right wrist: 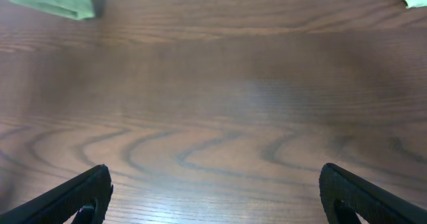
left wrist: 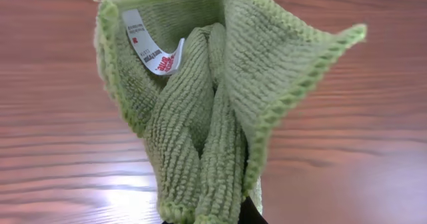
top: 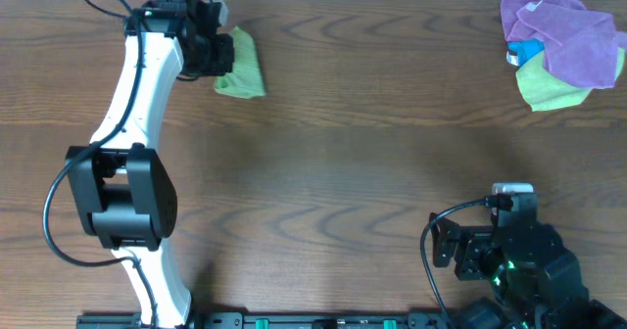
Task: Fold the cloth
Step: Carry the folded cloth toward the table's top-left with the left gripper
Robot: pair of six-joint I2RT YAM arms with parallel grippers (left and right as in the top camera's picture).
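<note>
While the left gripper [top: 210,51] is clamped on a bunched-up light lime-green square cloth of textured fabric [left wrist: 220,104] near the far-left corner of the brown wooden table [top: 343,153], small white tag [left wrist: 152,51] showing, nothing lies flat yet. My call: set it down, spread it fully, then fold edge to edge. Right gripper [right wrist: 213,184] sits by the near-right corner, jaws wide apart, empty; could pin a corner.

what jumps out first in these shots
The lime-green cloth stands out, bunched in the left claw at the far left of the table, its white tag showing. A purple cloth lies heaped in the far right corner, while the right claw sits open near the front.
</note>
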